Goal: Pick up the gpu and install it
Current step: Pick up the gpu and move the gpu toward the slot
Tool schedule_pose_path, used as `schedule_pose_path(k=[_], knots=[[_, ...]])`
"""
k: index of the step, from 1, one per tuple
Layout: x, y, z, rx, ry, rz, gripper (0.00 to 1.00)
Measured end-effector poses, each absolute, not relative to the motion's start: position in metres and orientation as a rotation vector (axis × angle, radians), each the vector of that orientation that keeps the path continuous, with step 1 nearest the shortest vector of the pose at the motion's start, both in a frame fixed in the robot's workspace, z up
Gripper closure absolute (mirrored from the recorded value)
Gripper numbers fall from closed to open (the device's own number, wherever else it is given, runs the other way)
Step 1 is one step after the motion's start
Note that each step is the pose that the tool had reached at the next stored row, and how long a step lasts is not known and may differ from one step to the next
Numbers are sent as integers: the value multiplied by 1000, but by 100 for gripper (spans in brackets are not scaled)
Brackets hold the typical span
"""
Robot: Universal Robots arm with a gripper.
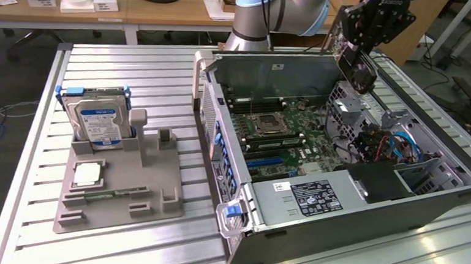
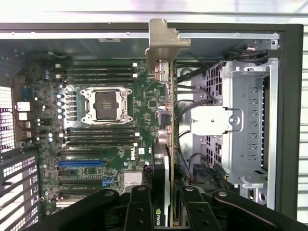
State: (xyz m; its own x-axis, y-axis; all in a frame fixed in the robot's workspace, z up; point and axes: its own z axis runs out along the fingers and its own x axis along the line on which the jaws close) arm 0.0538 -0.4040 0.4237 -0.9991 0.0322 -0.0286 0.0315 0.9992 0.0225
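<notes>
While the picking-up half of this job looks finished, the installing half is not. The gpu (image 1: 363, 75) hangs in the air above the open computer case (image 1: 336, 236), held on edge, with the gripper (image 1: 357, 53) clamped on its upper part. Looking down from the wrist, the fingers (image 2: 139, 211) press on either face of the card (image 2: 167, 144), so the claw is closed around it rather than standing apart.

From that same view the card runs edge-on over the inside of the case (image 2: 284, 120), roughly along the line where the motherboard (image 2: 96, 144) meets the silver drive cage (image 2: 245, 120). Its silver end bracket (image 2: 163, 41) points toward one case wall.

As I judge it, the card is not yet seated. It sits clear above the board, touching nothing inside the case. The expansion slots, the blue slot (image 2: 79, 163) among them, have nothing in them and lie off to one side of where the card hangs. Lining it up and pressing it home are both left to do.

Outside the case, on the slatted table (image 1: 100, 62), the grey holder (image 1: 117, 186) has the hard drive (image 1: 97, 120) standing upright, well apart from the gripper.
</notes>
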Motion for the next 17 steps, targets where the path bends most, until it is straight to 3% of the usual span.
schedule_pose_path(k=[17], knots=[[57, -427, 424, 50, 3112, 35, 73]])
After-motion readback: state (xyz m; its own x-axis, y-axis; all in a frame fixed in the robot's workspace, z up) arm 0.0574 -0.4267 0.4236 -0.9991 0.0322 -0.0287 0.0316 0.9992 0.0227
